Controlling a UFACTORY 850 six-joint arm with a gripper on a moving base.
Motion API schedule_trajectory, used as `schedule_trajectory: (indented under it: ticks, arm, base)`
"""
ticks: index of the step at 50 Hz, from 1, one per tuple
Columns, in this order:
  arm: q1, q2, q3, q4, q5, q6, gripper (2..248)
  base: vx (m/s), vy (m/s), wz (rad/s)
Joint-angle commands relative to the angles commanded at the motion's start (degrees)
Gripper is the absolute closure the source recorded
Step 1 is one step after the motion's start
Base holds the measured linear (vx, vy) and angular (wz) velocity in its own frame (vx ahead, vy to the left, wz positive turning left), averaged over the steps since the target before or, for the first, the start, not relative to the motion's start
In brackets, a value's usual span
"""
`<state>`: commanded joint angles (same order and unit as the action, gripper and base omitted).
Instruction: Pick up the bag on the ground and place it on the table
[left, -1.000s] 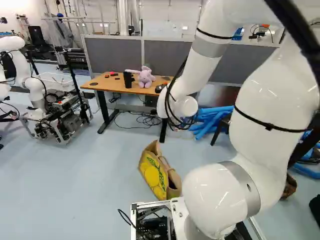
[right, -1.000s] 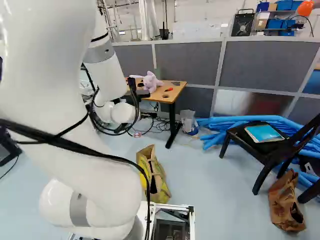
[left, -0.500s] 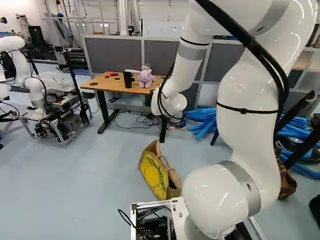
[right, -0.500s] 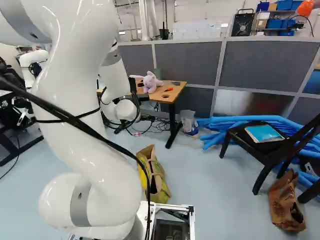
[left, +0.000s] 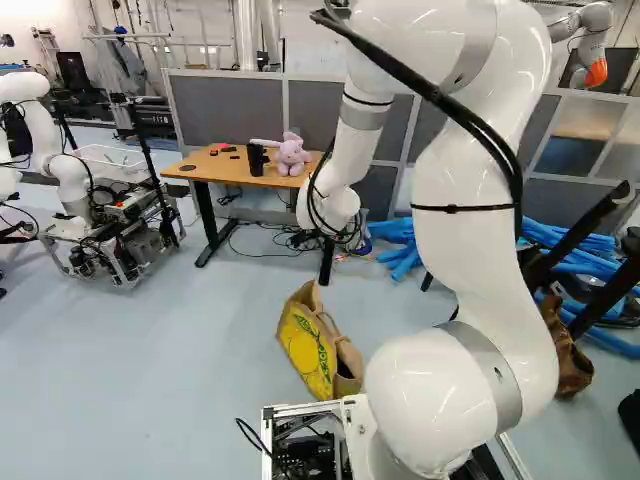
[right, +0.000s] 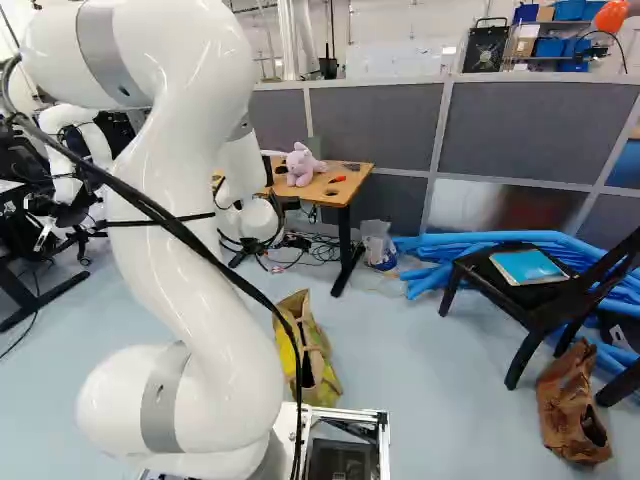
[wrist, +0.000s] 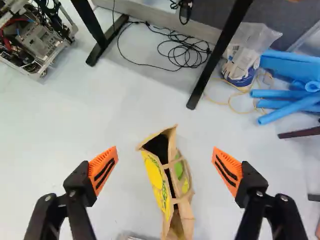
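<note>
1. On the floor, just ahead of the base, the yellow and tan bag (wrist: 159, 186) stands upright with a slight lean, its mouth open and running from near to far.
2. Apart, and wide, stand the 2 fingers of the gripper (wrist: 165, 161), 1 to the left of the bag and 1 to the right, neither touching it.
3. By its creases and slack rim it looks like kraft paper, probably light if little is inside; the dark mouth hides any load. Not fragile, I judge, and rough enough not to slip.
4. Best hold: the upper rim near mid-length, both walls and the looped handle (wrist: 190, 176) pinched together. Only 1 wall caught would let it sag and twist.
5. Going down, keep clear of the base frame (right: 350, 411), close to the near end.
6. Far and left is the table (left: 215, 166); the bag's bottom needs a high lift, and the plush toy (left: 291, 155) needs room.
</note>
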<state>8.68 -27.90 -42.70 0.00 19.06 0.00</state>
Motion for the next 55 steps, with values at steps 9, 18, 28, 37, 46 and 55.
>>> schedule_trajectory:
  ticks: [9, 18, 28, 37, 46, 55]
  arm:
    - [-0.04, -2.19, -1.30, 0.00, -2.17, 0.00, 3]
    - [-0.04, -4.17, -2.29, 0.00, -4.11, 0.00, 3]
    - [-0.04, -6.37, -3.41, 0.00, -5.97, 0.00, 3]
    - [-0.04, -8.37, -4.45, 0.00, -7.44, 0.00, 3]
    - [-0.04, -10.39, -5.54, 0.00, -8.86, 0.00, 3]
    - [-0.04, -12.42, -6.68, 0.00, -10.29, 0.00, 3]
  base:
    - [0.000, 0.000, 0.000]
    - [0.000, 0.000, 0.000]
    - [0.000, 0.000, 0.000]
    - [0.000, 0.000, 0.000]
    - [0.000, 0.000, 0.000]
    - [0.000, 0.000, 0.000]
